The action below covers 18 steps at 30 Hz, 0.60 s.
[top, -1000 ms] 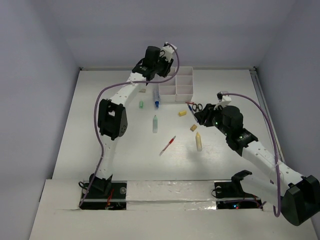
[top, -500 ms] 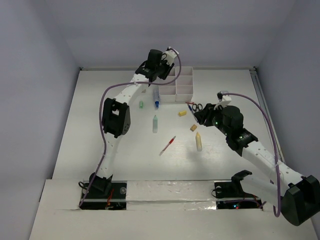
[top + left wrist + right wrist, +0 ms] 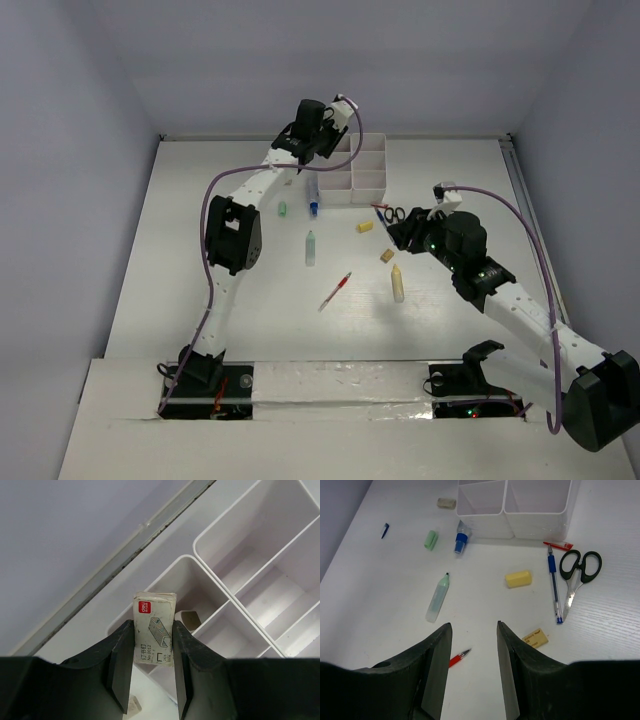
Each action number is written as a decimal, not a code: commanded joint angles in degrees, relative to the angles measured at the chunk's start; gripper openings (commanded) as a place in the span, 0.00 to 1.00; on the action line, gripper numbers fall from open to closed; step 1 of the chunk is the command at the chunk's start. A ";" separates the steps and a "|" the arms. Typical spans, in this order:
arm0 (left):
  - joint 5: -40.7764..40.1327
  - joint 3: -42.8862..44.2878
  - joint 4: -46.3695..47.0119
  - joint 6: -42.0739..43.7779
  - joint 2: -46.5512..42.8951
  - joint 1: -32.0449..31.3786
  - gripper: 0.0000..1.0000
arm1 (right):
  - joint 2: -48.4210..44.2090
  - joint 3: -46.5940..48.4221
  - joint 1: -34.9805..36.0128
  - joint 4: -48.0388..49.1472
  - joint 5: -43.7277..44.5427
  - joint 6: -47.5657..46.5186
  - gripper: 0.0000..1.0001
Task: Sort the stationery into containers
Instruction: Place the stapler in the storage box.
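Note:
My left gripper is shut on a small white staple box, held upright over a corner compartment of the white organizer tray. A beige piece lies in that compartment. From above, the left gripper hangs at the tray's far left corner. My right gripper is open above the table with nothing between its fingers. Under it lies the red pen. A pale-green marker, yellow eraser, blue pen, black scissors and beige eraser lie ahead of it.
A blue-capped tube, a green cap and a beige piece lie left of the tray's near wall. A cream marker lies near the right arm. The back wall runs close behind the tray.
The left gripper has shifted a little right and down over the tray's corner with the staple box. The right arm has not moved.

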 commanded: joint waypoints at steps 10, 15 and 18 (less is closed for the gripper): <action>-3.63 2.01 4.46 2.88 -1.57 -1.36 0.55 | -1.58 -0.02 0.54 3.44 -1.12 -0.13 0.47; -5.56 -0.27 5.51 3.05 -4.90 -2.41 0.62 | -1.41 -0.02 0.54 3.44 -1.21 -0.22 0.47; -7.94 -1.86 6.65 2.18 -8.07 -3.12 0.62 | -1.14 -0.11 0.54 3.53 -1.30 0.04 0.47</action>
